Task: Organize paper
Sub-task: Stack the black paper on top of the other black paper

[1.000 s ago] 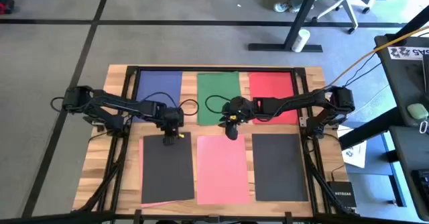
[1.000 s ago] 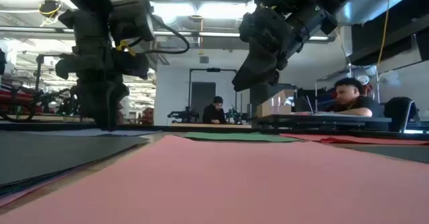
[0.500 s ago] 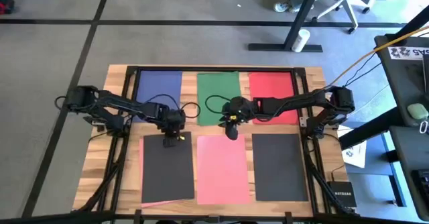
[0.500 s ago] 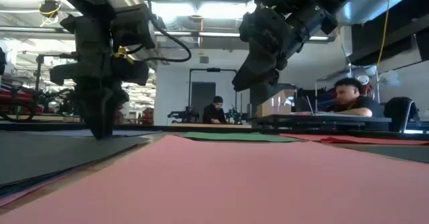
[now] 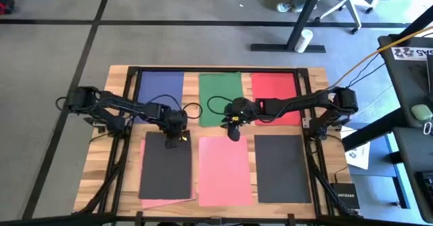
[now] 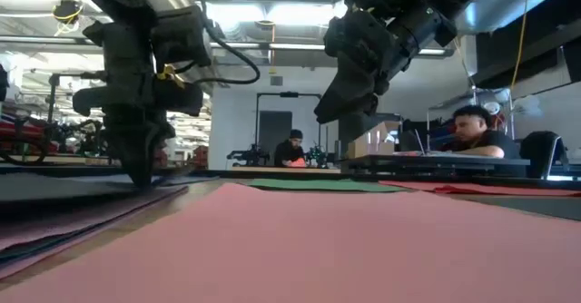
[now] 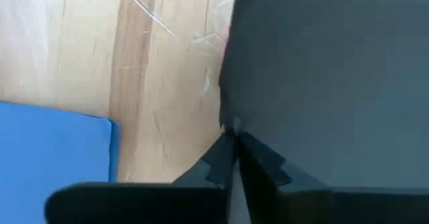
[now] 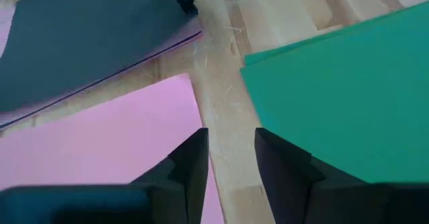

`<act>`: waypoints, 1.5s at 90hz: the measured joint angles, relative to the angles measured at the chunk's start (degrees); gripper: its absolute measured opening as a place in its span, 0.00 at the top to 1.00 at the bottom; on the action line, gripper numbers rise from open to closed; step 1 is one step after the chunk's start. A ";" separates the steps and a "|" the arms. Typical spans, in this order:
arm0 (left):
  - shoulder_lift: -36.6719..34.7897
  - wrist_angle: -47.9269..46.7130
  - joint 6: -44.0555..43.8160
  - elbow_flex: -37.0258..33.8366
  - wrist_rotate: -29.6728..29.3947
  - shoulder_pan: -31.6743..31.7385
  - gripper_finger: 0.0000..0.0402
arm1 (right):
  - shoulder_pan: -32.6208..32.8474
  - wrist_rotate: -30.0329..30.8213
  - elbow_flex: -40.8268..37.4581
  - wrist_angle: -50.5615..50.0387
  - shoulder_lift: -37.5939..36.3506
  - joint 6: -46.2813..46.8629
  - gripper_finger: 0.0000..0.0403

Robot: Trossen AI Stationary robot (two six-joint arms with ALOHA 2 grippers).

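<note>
Wooden table (image 5: 122, 84) fills the middle of the high view, six paper spots in two rows. Top row, left to right: blue sheet (image 5: 161, 87), green sheet (image 5: 220, 91), red sheet (image 5: 274, 89), with the right arm lying across the red one's lower part. Bottom row: dark grey sheet (image 5: 166, 166) at lower left, skewed off square, a pink sheet (image 5: 157, 202) peeking out under its lower edge; salmon pink sheet (image 5: 225, 170) at centre; second dark grey sheet (image 5: 282, 168) at lower right. Left gripper (image 5: 180, 141) sits at the top edge of the skewed dark sheet; left wrist view shows its fingers (image 7: 221, 158) pinched together on that sheet's edge, bare wood and the blue corner beside it. Right gripper (image 5: 234, 132) hangs at frame centre over the gap between green and salmon pink; in its wrist view the fingers (image 8: 191, 163) stand narrowly apart, gripping nothing.
</note>
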 joint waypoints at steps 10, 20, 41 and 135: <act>0.06 -1.85 0.04 1.10 0.08 0.00 0.99 | 0.00 0.00 0.00 0.00 0.00 0.00 0.72; 0.06 -4.39 -0.09 2.58 0.11 0.00 0.99 | 0.00 0.00 0.00 -0.02 0.00 0.00 0.72; 0.06 -9.39 -0.12 7.36 0.02 0.00 0.99 | 0.00 -0.23 0.00 0.62 0.00 1.02 0.72; -0.40 -3.78 -3.20 18.71 -1.42 9.38 0.99 | 2.62 3.75 2.61 19.96 9.91 17.00 0.72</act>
